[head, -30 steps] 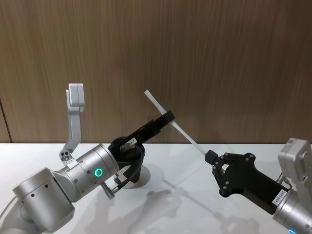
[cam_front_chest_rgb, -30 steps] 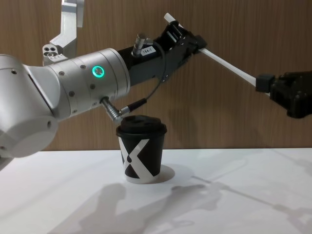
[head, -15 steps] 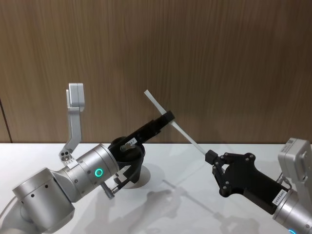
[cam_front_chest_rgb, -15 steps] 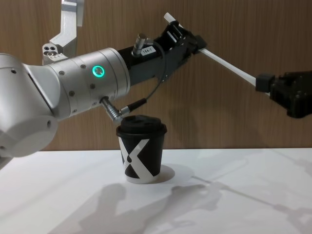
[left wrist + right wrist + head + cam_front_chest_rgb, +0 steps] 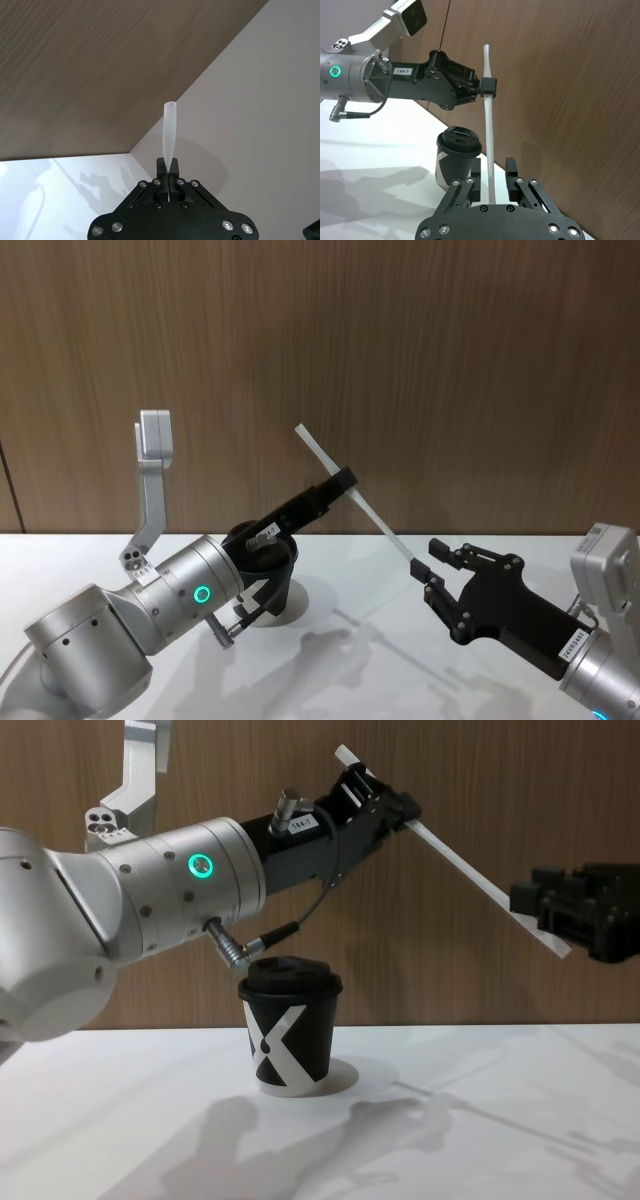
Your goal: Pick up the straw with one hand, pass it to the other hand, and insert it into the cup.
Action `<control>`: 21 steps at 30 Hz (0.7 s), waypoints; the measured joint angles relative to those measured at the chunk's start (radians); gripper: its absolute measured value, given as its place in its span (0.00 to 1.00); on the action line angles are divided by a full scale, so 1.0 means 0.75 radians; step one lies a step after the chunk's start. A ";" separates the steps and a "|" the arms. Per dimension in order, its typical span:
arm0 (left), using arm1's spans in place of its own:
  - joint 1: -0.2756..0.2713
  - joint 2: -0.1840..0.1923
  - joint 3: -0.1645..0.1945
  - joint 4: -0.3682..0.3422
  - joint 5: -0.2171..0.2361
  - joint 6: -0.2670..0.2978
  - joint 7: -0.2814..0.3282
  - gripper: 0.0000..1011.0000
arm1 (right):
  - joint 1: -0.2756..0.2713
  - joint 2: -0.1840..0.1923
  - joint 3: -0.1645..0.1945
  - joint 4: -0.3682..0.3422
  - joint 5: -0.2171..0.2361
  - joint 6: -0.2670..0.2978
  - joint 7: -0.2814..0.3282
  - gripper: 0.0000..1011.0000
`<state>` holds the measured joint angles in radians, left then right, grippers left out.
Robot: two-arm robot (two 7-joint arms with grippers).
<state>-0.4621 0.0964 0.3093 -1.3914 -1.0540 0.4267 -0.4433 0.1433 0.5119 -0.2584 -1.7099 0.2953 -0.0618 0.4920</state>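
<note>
The right gripper [image 5: 428, 570] has just let go: its jaws, pinched on the straw [image 5: 375, 517] a moment ago, now stand spread either side of its lower end. The left gripper [image 5: 343, 481] alone holds the straw, jaws clamped near its upper end, slanting above and right of the cup [image 5: 290, 1035]. The handover looks done, and insertion remains.

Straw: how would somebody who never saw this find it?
Look at the brown wooden wall. In front of it, the black left gripper pinches a long, thin white straw slanting in mid-air. Nothing else there is so skinny and white.
</note>
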 joint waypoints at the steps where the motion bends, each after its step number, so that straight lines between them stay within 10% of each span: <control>1: 0.000 0.000 0.000 0.000 0.000 0.000 0.000 0.01 | 0.000 0.000 0.000 0.000 0.000 0.000 0.000 0.31; 21: 0.013 0.074 0.041 -0.131 0.145 -0.059 0.150 0.01 | 0.000 0.000 0.000 0.000 0.000 0.000 0.000 0.91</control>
<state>-0.4522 0.1521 0.3401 -1.4898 -0.9454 0.3826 -0.3306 0.1433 0.5119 -0.2583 -1.7099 0.2954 -0.0617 0.4919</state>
